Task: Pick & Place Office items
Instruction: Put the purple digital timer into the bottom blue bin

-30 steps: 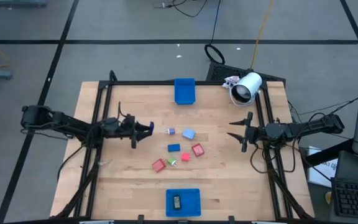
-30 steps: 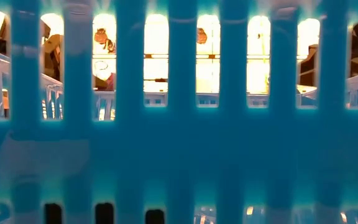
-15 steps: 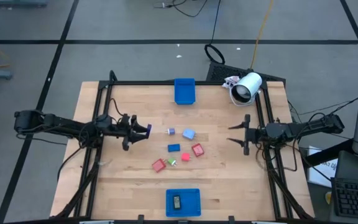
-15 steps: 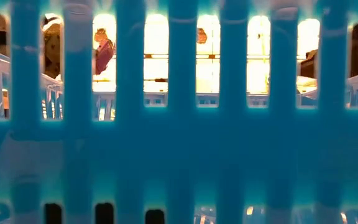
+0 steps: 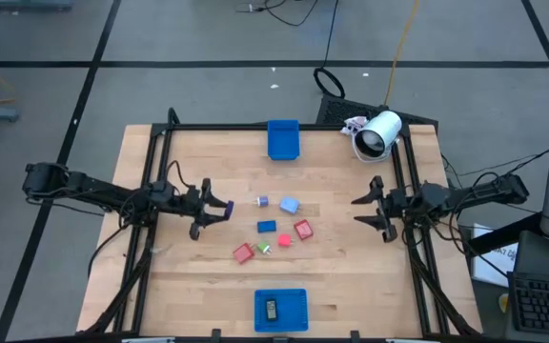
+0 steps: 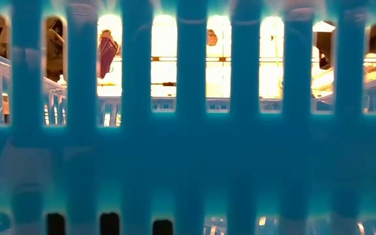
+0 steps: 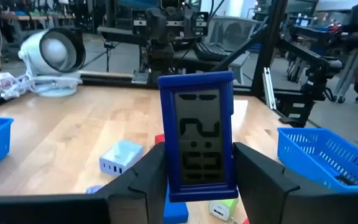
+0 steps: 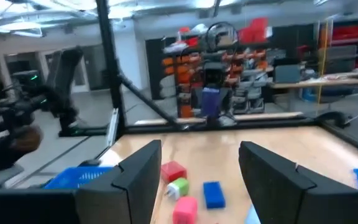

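Note:
My left gripper (image 5: 215,206) is at the table's left side, shut on a small blue-framed digital clock (image 7: 197,134), which is lifted clear of the wood. The loose office items lie at mid table: a purple cube (image 5: 262,201), a light blue piece (image 5: 289,205), a blue block (image 5: 267,226), red blocks (image 5: 303,230) (image 5: 244,252) and a green bit (image 5: 264,248). My right gripper (image 5: 368,211) hovers open at the table's right side, pointing level at the items, with nothing between its fingers (image 8: 142,174). My left gripper pinches the clock's lower part by its two side edges (image 7: 168,180) between its two fingers. The fingers lie level and point toward the table's right. The clock stands upright in the hold, clear of the table, its display facing back along the fingers.
One blue tray (image 5: 283,139) sits at the far edge. Another blue tray (image 5: 296,299) at the near edge holds a dark piece (image 5: 271,309), and its slatted wall (image 6: 188,163) fills the low view. A white cylindrical device (image 5: 379,133) stands at the far right.
My left gripper has rolled about its own axis while holding the clock, which has turned with it, and has risen slightly. My right gripper has also rolled and tipped upward, rising a little, still open and holding nothing.

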`<state>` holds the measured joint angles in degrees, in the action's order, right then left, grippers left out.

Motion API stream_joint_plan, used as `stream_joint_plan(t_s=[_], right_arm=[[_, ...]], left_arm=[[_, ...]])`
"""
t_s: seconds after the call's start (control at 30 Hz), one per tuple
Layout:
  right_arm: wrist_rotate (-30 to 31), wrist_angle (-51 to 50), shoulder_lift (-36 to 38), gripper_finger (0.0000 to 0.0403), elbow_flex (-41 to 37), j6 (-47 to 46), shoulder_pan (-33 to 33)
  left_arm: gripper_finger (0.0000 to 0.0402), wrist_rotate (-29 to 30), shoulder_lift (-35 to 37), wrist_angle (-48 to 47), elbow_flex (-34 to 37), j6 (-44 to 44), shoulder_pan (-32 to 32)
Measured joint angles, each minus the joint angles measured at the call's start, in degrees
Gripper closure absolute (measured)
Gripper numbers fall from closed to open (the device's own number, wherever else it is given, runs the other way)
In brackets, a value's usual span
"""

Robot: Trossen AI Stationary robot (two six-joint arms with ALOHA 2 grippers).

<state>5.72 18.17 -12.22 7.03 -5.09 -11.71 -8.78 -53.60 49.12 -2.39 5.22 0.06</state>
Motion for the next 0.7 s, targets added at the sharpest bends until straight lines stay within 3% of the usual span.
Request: stream_joint_plan(t_s=[0.13, 0.2, 0.33, 0.53, 0.7], right_arm=[[10.7, 4.2, -3.0, 0.0199, -0.2, 0.2, 0.0], [13.1, 9.5, -6.6, 0.0199, -1.5, 0.2, 0.1], [12.0, 24.5, -16.6, 0.0198, -4.4, 0.0, 0.1], [12.0, 36.8, -32.2, 0.0201, -3.5, -1.0, 0.1], [11.5, 37.0, -42.7, 0.0202, 1.8, 4.4, 0.0]], left_arm=[[0.0233, 1.3, 0.0, 0.2, 0.0, 0.0, 0.0], [0.0235, 2.3, 0.0, 0.5, -0.2, 0.0, 0.0], [0.0249, 3.3, -0.1, -2.5, -3.4, 0.0, 0.0], [0.0244, 3.4, -5.7, -12.0, -12.1, 1.1, -1.7], [0.0233, 0.7, -13.5, -18.8, -20.2, 6.1, -2.6]])
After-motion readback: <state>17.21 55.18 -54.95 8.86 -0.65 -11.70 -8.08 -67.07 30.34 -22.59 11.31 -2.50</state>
